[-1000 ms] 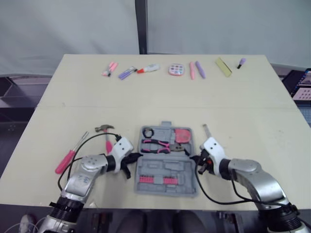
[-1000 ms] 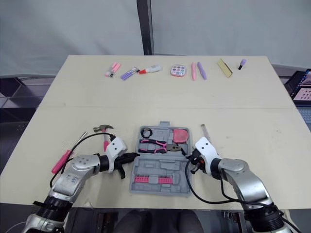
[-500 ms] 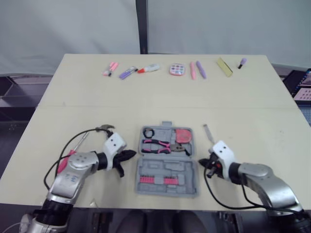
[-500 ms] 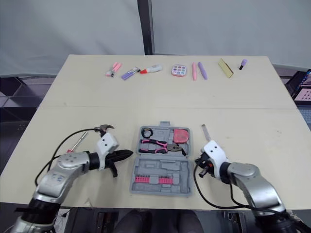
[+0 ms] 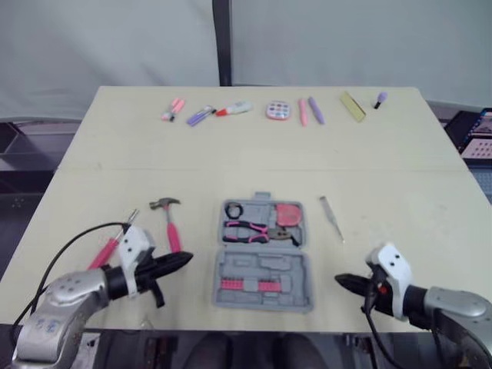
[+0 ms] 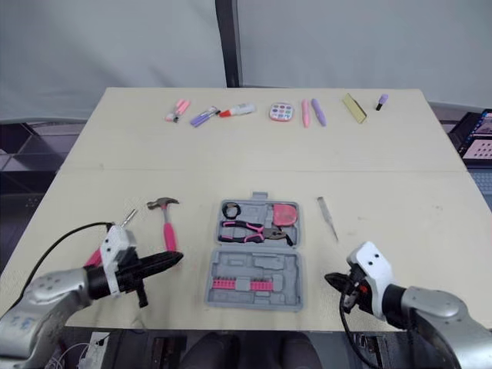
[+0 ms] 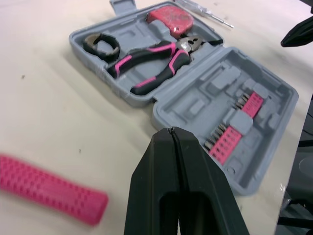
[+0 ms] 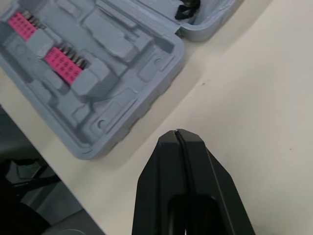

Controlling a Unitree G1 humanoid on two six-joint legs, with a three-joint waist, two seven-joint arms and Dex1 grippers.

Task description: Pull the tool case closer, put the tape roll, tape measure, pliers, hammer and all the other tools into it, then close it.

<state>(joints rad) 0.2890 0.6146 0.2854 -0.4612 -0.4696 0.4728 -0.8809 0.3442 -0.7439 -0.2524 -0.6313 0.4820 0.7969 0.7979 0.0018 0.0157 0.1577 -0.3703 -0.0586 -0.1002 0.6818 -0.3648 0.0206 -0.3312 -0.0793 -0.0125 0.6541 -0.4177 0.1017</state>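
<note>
The grey tool case (image 5: pixel 261 270) lies open at the table's near middle. Its far half holds the black tape roll (image 5: pixel 234 210), the pink-handled pliers (image 5: pixel 254 231) and the pink tape measure (image 5: pixel 289 214); its near half holds pink bit strips (image 5: pixel 246 284). The pink-handled hammer (image 5: pixel 170 225) lies left of the case, with a pink screwdriver (image 5: pixel 106 248) further left. A thin metal tool (image 5: pixel 332 218) lies right of the case. My left gripper (image 5: pixel 184 259) is shut and empty, just left of the case. My right gripper (image 5: pixel 340 280) is shut and empty, off the case's near right corner.
A row of small items runs along the table's far edge: pink and purple markers (image 5: pixel 201 114), a round pink palette (image 5: pixel 278 111), a yellow strip (image 5: pixel 354 106). Bare tabletop (image 5: pixel 400 200) spreads right of the case.
Both grippers have drawn away from the case's sides, outward and toward the near edge. The hammer, earlier partly hidden by my left arm, now shows whole. The case has stayed put.
</note>
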